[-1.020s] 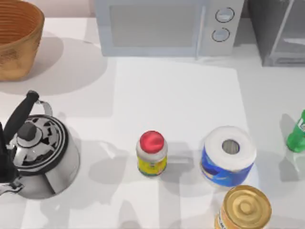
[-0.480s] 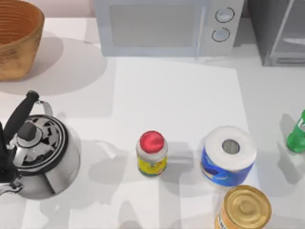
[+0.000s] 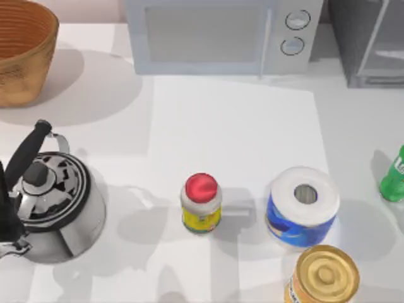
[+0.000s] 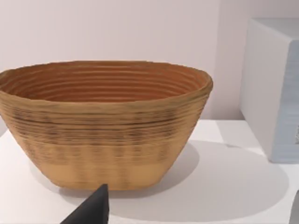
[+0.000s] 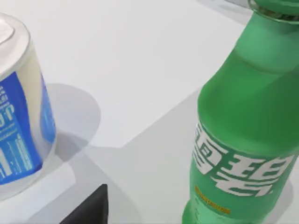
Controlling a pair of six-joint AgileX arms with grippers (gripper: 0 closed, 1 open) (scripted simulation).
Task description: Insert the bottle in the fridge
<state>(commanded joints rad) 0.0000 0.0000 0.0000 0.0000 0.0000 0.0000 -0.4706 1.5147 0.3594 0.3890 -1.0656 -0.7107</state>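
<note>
Nothing on the table has shifted over the last second apart from a slight drift of shadow beside the bottle at the top view's right edge. From my right wrist view, one dark fingertip of my right gripper shows at the frame's edge, touching nothing; I cannot tell how far those fingers stand apart. The bottle stands upright on the white table, close ahead of that finger and apart from it, with the toilet roll to its left. I judge the step in hand to be the approach to grasp, not yet made. The next move calls for bringing the fingers around the bottle's body, closing, then carrying it to the fridge in the top view's far right corner, beside the microwave. My left gripper is parked facing the wicker basket; one fingertip shows, spread unknown.
</note>
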